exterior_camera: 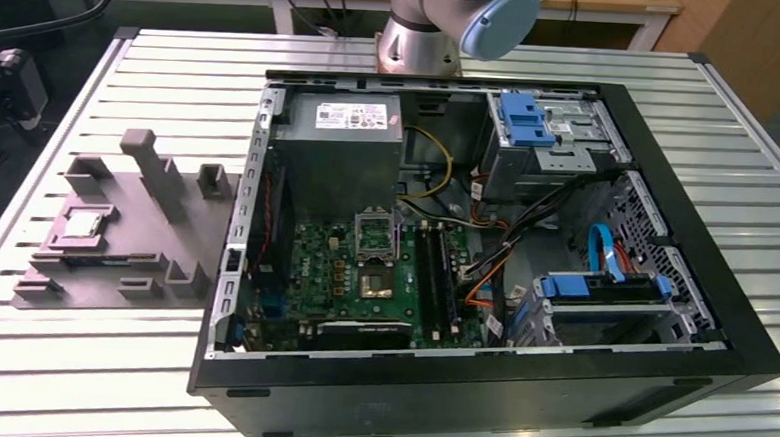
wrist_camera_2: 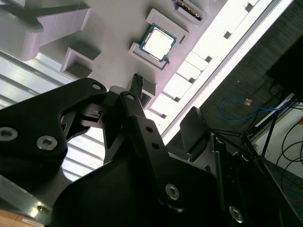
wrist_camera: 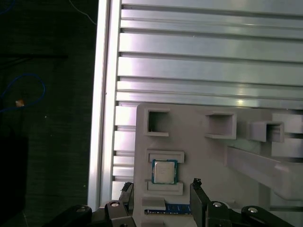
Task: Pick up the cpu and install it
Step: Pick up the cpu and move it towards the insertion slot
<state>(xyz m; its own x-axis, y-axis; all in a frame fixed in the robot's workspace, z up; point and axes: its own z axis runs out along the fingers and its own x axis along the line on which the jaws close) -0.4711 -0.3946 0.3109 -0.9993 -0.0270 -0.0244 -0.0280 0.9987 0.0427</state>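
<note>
The cpu is a small square chip with a pale silver top. It lies flat in a recess of the grey fixture on the exterior view's left, outside the computer case. Both wrist views look down on the cpu from above. My gripper hovers near the fixture, part open, with nothing between its black fingertips. The silver socket frame sits on the green motherboard inside the case.
The open black computer case takes up the middle and right of the slatted metal table, with a grey power-supply box, cables and blue drive brackets inside. Raised posts stand on the fixture. The table's edge runs close beside the fixture.
</note>
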